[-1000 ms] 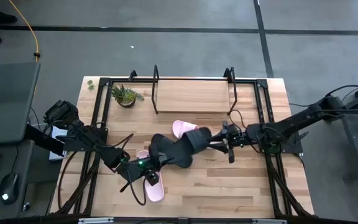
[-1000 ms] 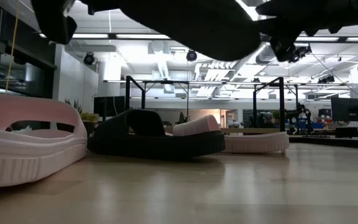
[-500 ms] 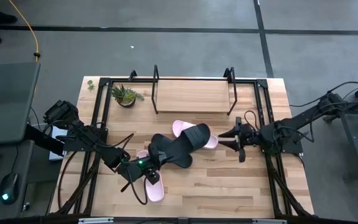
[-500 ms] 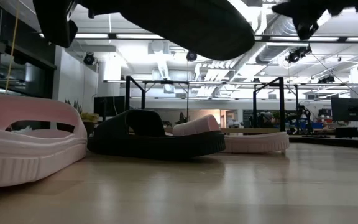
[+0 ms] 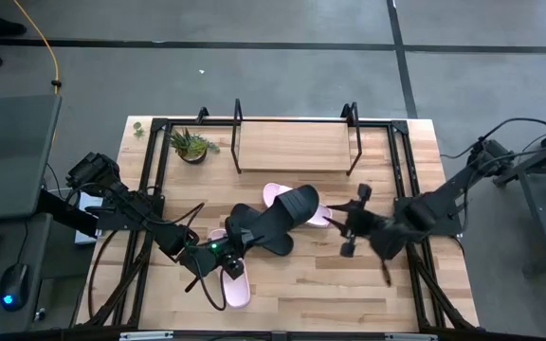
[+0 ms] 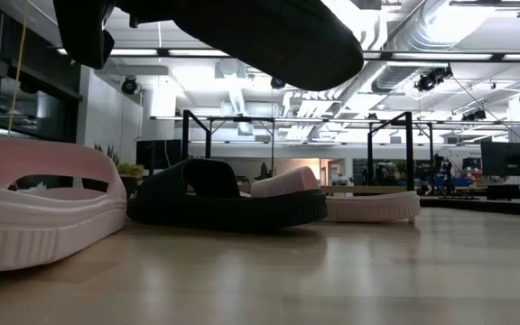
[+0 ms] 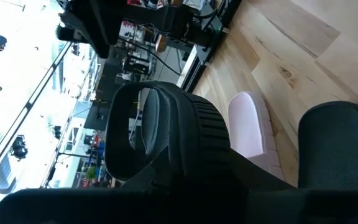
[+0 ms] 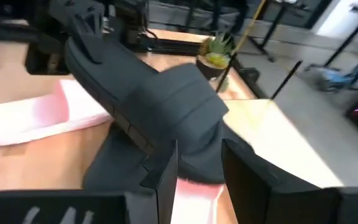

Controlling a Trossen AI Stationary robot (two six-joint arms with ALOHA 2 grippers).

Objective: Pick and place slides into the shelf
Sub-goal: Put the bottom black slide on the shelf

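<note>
Black rubber hangs from the left gripper (image 5: 224, 254), whose jaws pinch the heel of a black slide (image 5: 259, 227) raised above the table (image 5: 282, 294), its toe over another black slide (image 5: 297, 204) and a pink slide (image 5: 275, 194). That end-only grip may let it swing or slip. A second pink slide (image 5: 235, 289) lies beneath. The shelf (image 5: 292, 147) stands empty beyond. The right gripper (image 5: 349, 227), jaws part open and empty, hovers close enough to clip the lifted slide.

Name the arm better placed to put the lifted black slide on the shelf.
Left. The left gripper already holds the black slide off the table; the right gripper hangs empty beside it, and the shelf is bare.
</note>
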